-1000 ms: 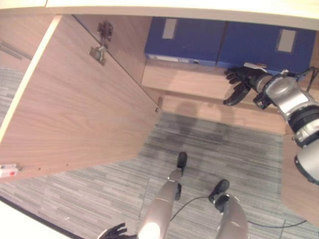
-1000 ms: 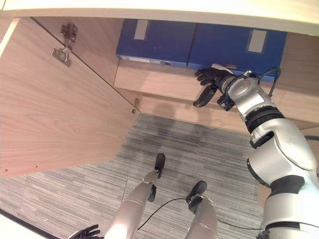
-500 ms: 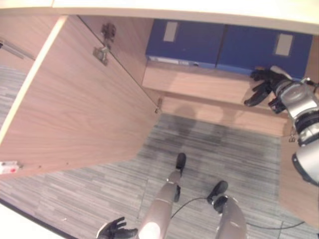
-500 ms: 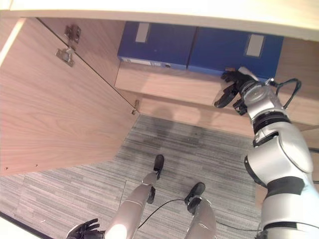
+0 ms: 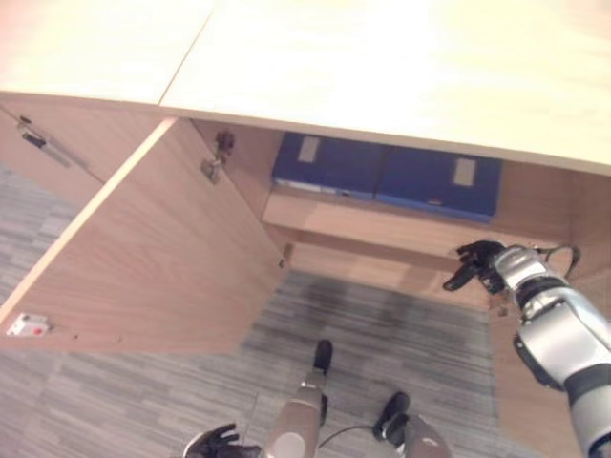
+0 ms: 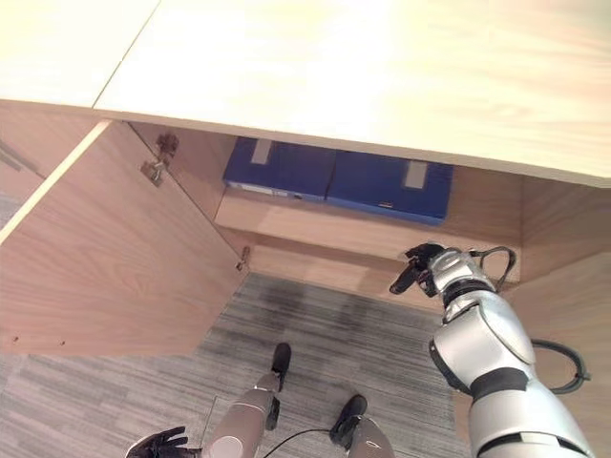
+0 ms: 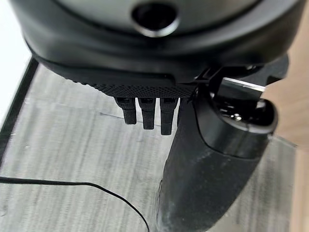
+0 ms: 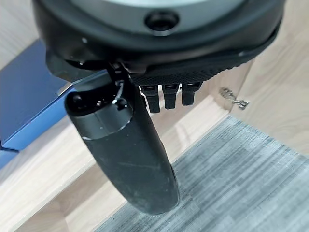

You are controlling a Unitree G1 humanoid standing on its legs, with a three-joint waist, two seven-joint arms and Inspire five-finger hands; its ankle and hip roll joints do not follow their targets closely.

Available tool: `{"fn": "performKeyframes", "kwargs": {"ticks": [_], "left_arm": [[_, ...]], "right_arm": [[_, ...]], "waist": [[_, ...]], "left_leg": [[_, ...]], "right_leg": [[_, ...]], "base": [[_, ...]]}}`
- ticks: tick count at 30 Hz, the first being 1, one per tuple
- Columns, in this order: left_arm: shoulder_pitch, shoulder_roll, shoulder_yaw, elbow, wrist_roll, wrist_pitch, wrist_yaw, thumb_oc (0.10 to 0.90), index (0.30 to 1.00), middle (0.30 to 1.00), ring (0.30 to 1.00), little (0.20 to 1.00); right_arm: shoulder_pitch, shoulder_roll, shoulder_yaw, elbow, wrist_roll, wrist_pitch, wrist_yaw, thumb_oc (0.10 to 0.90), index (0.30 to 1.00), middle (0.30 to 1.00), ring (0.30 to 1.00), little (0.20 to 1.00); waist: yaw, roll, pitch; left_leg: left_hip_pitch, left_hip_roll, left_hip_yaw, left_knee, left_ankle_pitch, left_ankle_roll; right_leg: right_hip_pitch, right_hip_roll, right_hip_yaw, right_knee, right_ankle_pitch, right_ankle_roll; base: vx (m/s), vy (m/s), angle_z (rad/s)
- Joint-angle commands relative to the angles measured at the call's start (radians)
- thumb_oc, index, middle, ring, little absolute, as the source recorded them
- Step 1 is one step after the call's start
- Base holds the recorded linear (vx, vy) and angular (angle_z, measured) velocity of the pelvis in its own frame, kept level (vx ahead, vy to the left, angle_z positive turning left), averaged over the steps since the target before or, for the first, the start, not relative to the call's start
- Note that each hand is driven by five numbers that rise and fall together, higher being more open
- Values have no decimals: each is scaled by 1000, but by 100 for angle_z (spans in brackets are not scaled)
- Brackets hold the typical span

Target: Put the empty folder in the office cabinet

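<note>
Cabinet point(image 5: 401, 67): pale wood, its broad top spreading across the upper part of my head views, the compartment beneath standing open. Floor point(image 5: 382, 334): grey striped carpet in front of the cabinet. Door point(image 5: 143, 258): the left one, swung wide out toward me, a metal hinge point(image 5: 212, 168) near its top inner corner and a small white-and-red tag point(image 5: 27, 326) at its outer lower edge. Shelf point(image 6: 315, 227): light wood inside the compartment, carrying two blue folders side by side, touching each other, well back under the top. Left folder point(image 6: 277, 169): blue, a pale label on its spine. Right folder point(image 6: 391, 187): blue, likewise labelled, nearest my right hand. My right hand point(image 6: 417, 267): out in front of the shelf's right end, just below and before the right folder, apart from it, fingers point(image 8: 168, 96) relaxed and holding nothing, thumb standing out. A second hinge point(image 8: 232, 102) sits on the wood panel past those fingers. My left hand point(image 5: 218, 444): hanging beside my leg, well above the floor, fingers loosely spread, empty.
</note>
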Motion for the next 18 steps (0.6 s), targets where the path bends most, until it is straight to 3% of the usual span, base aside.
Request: {"fn": "performKeyframes", "kwargs": {"ticks": [1, 2, 8, 13, 14, 18], "left_arm": [[-8, -14, -25, 84, 47, 18, -1, 800, 900, 900, 900, 900], [-11, -39, -16, 110, 76, 27, 6, 800, 900, 900, 900, 900], [-7, -76, 27, 152, 131, 24, 22, 800, 900, 900, 900, 900], [-18, -92, 69, 226, 166, 37, 23, 800, 900, 900, 900, 900], [-17, -102, 85, 289, 226, 54, 19, 800, 900, 900, 900, 900], [-18, -91, 121, 364, 312, 76, 21, 800, 900, 900, 900, 900]], "right_arm": [[-30, 1, 53, -55, -106, -41, -16, 800, 900, 900, 900, 900], [18, 32, 71, -108, -186, -56, -9, 800, 900, 900, 900, 900], [208, 126, 119, -279, -294, -93, -1, 800, 900, 900, 900, 900], [326, 181, 86, -317, -274, -100, -12, 800, 900, 900, 900, 900], [406, 213, 32, -319, -227, -97, -17, 800, 900, 900, 900, 900], [545, 253, -66, -303, -153, -95, -30, 800, 900, 900, 900, 900]], "waist": [[-15, -70, 20], [-43, -70, -25], [-94, -87, -91], [-120, -94, -118], [-145, -97, -129], [-181, -114, -153]], "left_leg": [[121, -73, -45, 207, -290, 1], [198, -65, -39, 94, -300, 19], [297, -100, -9, -69, -255, 54], [332, -131, 8, -120, -240, 73], [349, -149, 25, -124, -246, 84], [378, -177, 56, -134, -255, 104]], "right_leg": [[171, 15, -70, -398, 202, 71], [172, 17, -52, -398, 221, 83], [169, -9, -22, -414, 283, 110], [153, -25, -1, -415, 315, 128], [144, -35, 15, -412, 331, 137], [120, -51, 47, -405, 360, 155]], "base": [[-39, 257, -29], [-42, 214, -37], [-30, 171, -27], [-105, 132, -16], [-79, 143, -16], [-42, 111, -35]]}}
